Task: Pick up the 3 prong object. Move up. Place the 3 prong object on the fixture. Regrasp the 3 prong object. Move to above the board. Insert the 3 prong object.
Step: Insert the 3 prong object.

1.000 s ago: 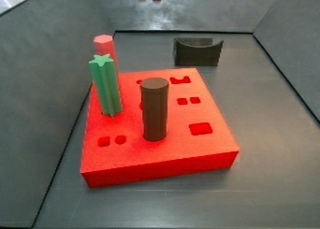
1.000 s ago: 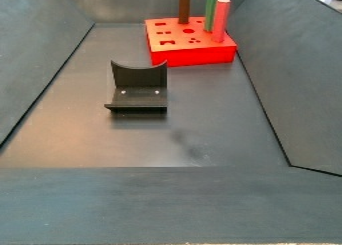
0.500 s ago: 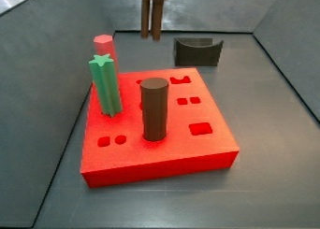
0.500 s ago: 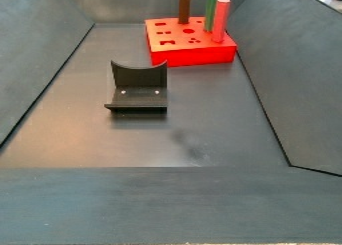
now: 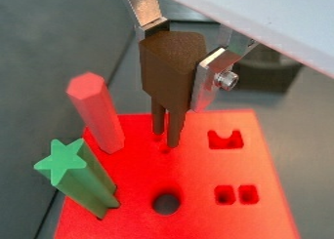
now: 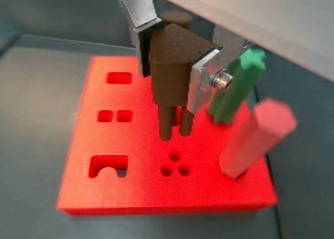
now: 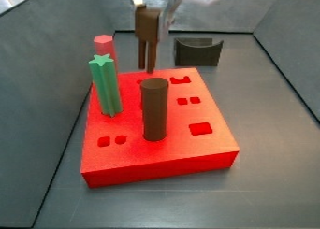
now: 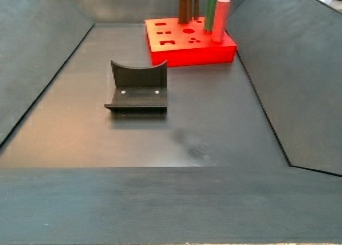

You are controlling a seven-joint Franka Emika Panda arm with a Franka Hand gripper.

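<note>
End effector (image 5: 181, 59) lower — prongs over board (image 5: 248, 223)

— What do we see of the gripper (image 5: 179, 75) itself?

— Flat silver plates for fingers (image 5: 210, 77), bright metal, squared edges. In both wrist views one plate carries a small round screw head on its outer face.

— And above the fingers?

— A pale grey-white housing fills the corner in a wrist view (image 6: 248, 14). In a side view the gripper (image 7: 150, 10) shows as a blurred whitish-grey body at the frame's upper edge.
</note>
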